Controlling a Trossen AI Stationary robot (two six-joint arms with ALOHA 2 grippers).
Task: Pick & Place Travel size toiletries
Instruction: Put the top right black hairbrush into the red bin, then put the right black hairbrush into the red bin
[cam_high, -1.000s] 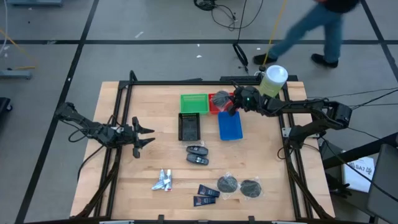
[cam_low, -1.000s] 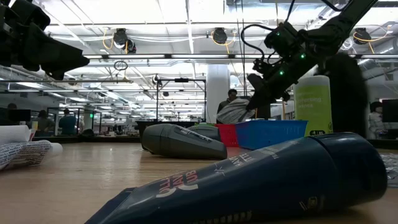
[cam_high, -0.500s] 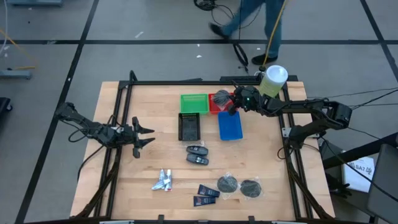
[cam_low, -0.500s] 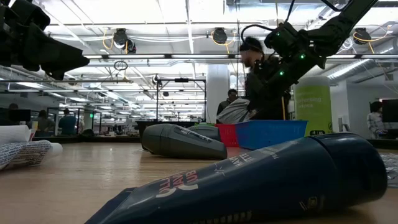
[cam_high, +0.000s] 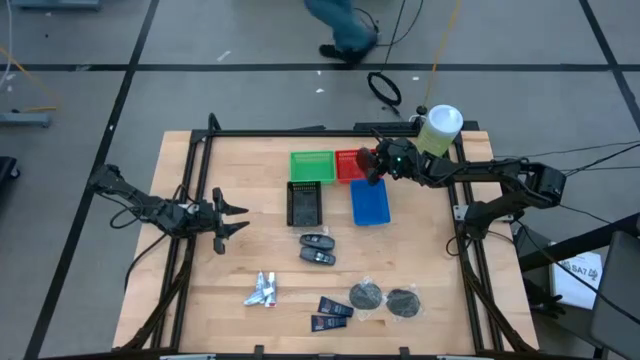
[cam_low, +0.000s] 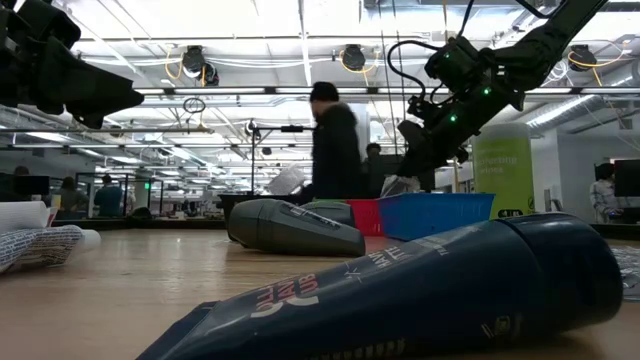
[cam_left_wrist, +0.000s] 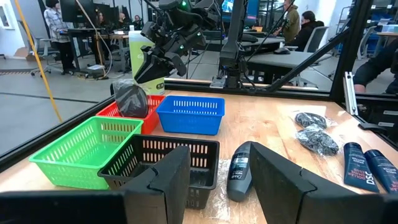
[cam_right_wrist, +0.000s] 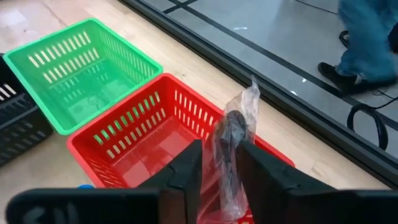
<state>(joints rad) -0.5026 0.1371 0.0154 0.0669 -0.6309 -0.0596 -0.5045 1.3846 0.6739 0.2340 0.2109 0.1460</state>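
Note:
A grey round disc in a clear bag (cam_right_wrist: 231, 143) stands on edge in the red bin (cam_right_wrist: 118, 140), also seen in the left wrist view (cam_left_wrist: 130, 99). My right gripper (cam_right_wrist: 221, 163) hovers over that bin (cam_high: 347, 170), slanting down, its fingers apart on either side of the bag's upper part. My left gripper (cam_high: 238, 215) waits open and level at the table's left. On the near half of the table lie two black oval pieces (cam_high: 317, 248), silver-white tubes (cam_high: 263, 290), navy packets (cam_high: 332, 314) and two more grey discs (cam_high: 385, 299). My right gripper's fingers (cam_right_wrist: 186, 171) stand on either side of the bag's upper part (cam_right_wrist: 233, 118), coming from above on a slant. Whether they touch the bag I cannot tell. The bag stands upright, with its lower end in the red bin.
A green bin (cam_high: 311, 165), a black bin (cam_high: 304, 203) and a blue bin (cam_high: 370, 202) sit around the red one. A large pale-green bottle (cam_high: 440, 128) stands at the far right, behind my right arm. A person (cam_low: 335, 150) is beyond the far edge.
The bagged disc hung out from my right gripper over the red bin. It has since sunk lower into the bin and shows less in the high and low views. Both arms have kept their places. A person has walked leftward past the table's far edge.

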